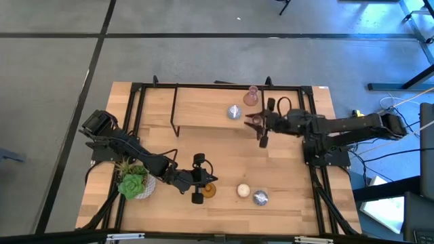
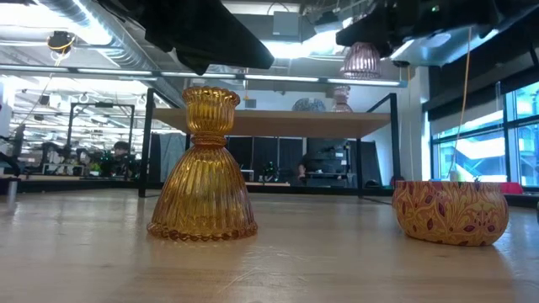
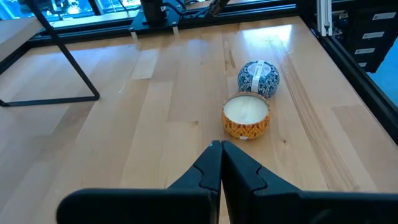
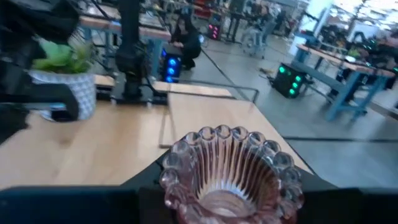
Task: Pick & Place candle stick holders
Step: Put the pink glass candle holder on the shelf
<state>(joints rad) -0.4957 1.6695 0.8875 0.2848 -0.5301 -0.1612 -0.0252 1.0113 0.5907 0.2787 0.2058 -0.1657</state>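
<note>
Hovering at the high view's upper right, the right gripper has its jaws grasping the ribbed pinkish-brown glass candle holder. At lower centre, the left gripper, jaws clenched and empty, sits beside the ribbed amber-gold glass holder standing on the wooden desk.

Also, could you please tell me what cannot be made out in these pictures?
Right hand: in the right wrist view, the pink holder it carries hides its fingers.
Amber holder: outside the left wrist view, which shows the shut left hand.
Shelf: what stands on it is too small to identify in the low view.
</note>
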